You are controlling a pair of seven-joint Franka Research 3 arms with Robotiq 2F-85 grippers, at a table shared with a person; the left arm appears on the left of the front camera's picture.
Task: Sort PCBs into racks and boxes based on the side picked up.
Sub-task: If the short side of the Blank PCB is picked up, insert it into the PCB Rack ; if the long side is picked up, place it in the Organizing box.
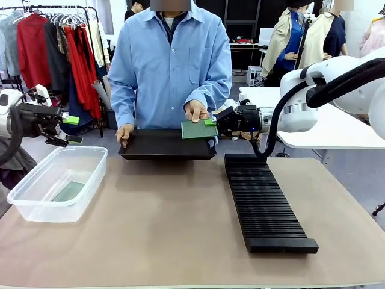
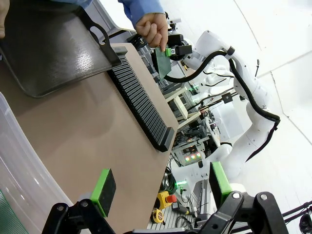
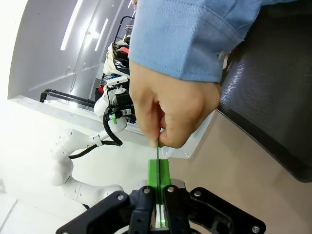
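A green PCB [image 1: 197,129] hangs over the right end of a smooth black tray [image 1: 165,147]. The person's hand [image 1: 195,110] pinches the board's far edge, and my right gripper [image 1: 211,123] is shut on its right edge. In the right wrist view the PCB [image 3: 157,150] shows edge-on between the closed green pads [image 3: 152,171], under the person's fingers [image 3: 165,112]. My left gripper [image 1: 71,129] is open and empty, behind the clear box [image 1: 36,198], which holds one PCB [image 1: 68,191]. The left gripper [image 2: 161,187] has its pads [image 2: 103,189] wide apart. The ribbed black rack [image 1: 264,201] lies at right, empty.
The person stands at the far side and holds the tray's left end with the other hand [image 1: 124,133]. A white table [image 1: 325,129] stands behind my right arm. Bare tabletop [image 1: 162,217] lies between the box and the rack.
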